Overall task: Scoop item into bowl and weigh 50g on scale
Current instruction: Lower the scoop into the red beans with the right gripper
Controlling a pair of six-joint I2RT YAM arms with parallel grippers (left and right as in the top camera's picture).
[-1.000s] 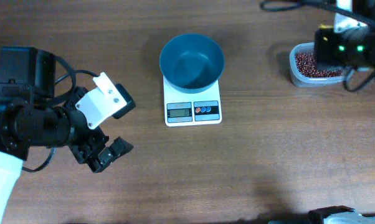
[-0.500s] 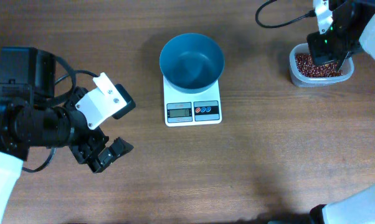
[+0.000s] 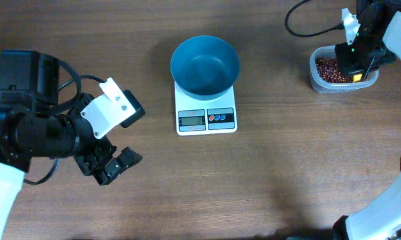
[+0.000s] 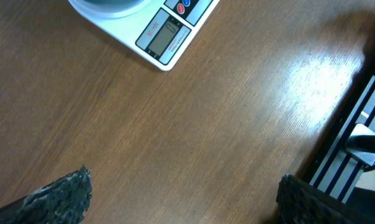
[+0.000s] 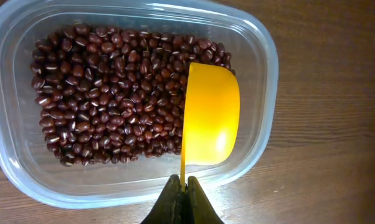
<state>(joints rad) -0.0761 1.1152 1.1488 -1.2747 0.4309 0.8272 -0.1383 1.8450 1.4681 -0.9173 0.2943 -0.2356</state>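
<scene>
The teal-blue bowl (image 3: 205, 65) stands empty on the white scale (image 3: 206, 119), whose display also shows in the left wrist view (image 4: 162, 37). The reddish-brown beans (image 5: 106, 93) fill a clear tub (image 3: 320, 80) at the far right. My right gripper (image 5: 183, 190) is shut on the thin handle of a yellow scoop (image 5: 211, 115), which is turned on its side over the tub's right part, above the beans. In the overhead view the right gripper (image 3: 360, 57) sits over the tub. My left gripper (image 3: 117, 165) is open and empty over bare table, left of the scale.
The clear tub's rim (image 5: 262, 43) surrounds the scoop. A black frame with cables (image 4: 362, 124) lies past the table edge in the left wrist view. Wood table (image 3: 267, 187) spreads between scale and tub.
My right arm has come down and swung round over the tub; the yellow scoop now shows. The left arm, bowl and scale have not moved.
</scene>
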